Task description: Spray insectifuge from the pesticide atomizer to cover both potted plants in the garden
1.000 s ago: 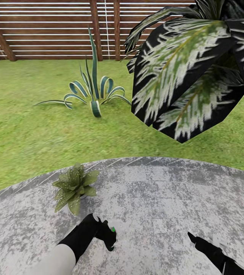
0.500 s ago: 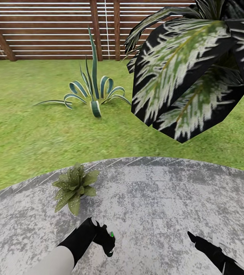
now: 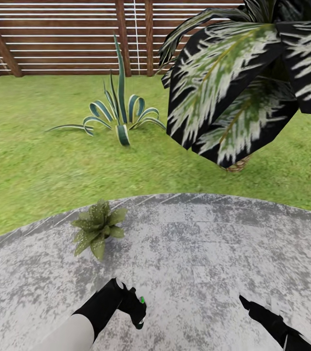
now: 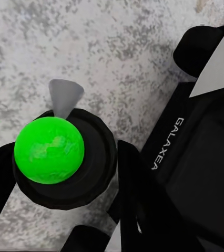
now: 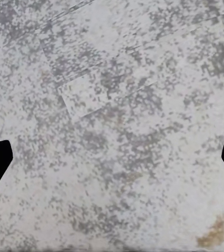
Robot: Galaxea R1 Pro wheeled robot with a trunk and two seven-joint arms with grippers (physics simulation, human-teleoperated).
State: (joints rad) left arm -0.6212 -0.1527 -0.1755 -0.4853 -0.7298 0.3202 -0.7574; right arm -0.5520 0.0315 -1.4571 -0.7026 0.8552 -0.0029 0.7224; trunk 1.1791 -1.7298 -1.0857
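1. The plant (image 3: 97, 226) sits near the far-left edge of the paved patch (image 3: 214, 243), a low rosette. It is well apart from the left gripper (image 3: 136, 311), which hangs over the patch's near edge.
2. The left gripper is pinched on the atomizer (image 4: 64, 157). A dark finger shows on either side of its round black body, which has a green knob and a grey cone nozzle.
3. Risk: with that gap, spray would likely fall on the paving short of the leaves, or wet only the near side of the rosette. The cover would then be partial.
4. Risk: the round body could turn or slip between the fingers, which would swing the nozzle off aim.
5. Risk: the second plant has to be found. Spending too long on this one, or taking the agave (image 3: 119, 117) or the palm (image 3: 233, 87) on the lawn for it, would leave the task half done.
6. The right gripper (image 3: 247, 304) is spread wide and holds nothing, over the patch's near-right part.
7. Writing: "GALAXEA" (image 4: 167, 143) reads in white on the left gripper's body. No label shows on the atomizer.
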